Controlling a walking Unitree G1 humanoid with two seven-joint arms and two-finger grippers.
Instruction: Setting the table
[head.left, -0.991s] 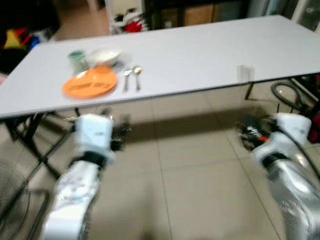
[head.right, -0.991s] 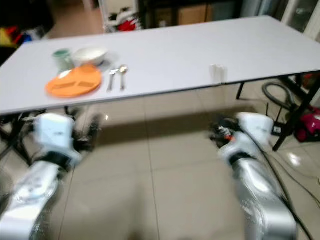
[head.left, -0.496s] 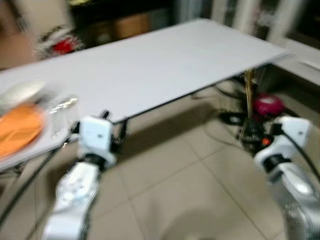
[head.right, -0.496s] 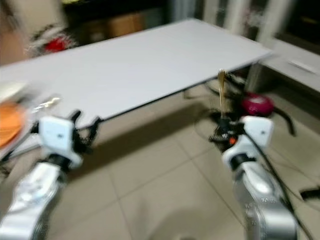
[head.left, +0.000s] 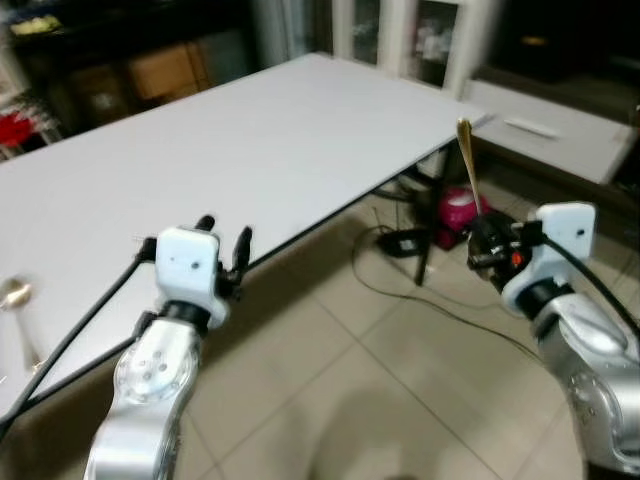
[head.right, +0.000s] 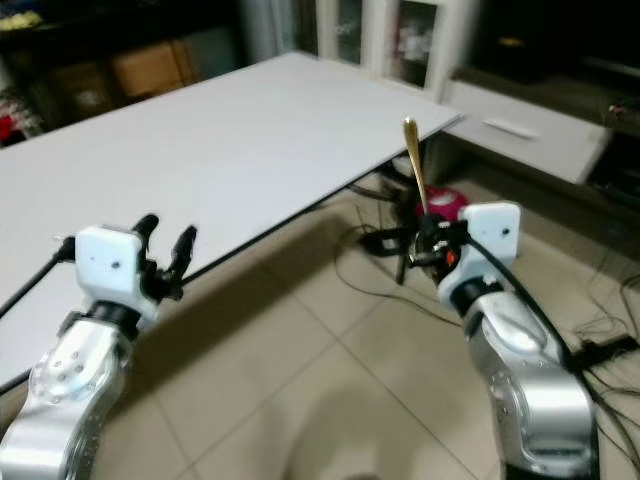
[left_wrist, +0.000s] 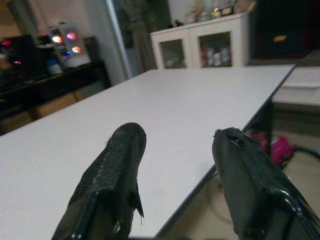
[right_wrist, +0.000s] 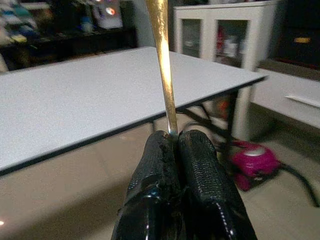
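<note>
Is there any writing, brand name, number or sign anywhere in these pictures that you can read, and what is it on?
No readable text.
The left gripper and the right gripper, holding a gold utensil, carry no visible markings.
The items inside the white cabinet are too blurred to read.

Head cameras look down; wrist cameras face the shared white table (head.left: 260, 140).

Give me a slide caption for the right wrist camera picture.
Right gripper shut on a thin golden utensil handle, held upright beside the long white table.
</note>
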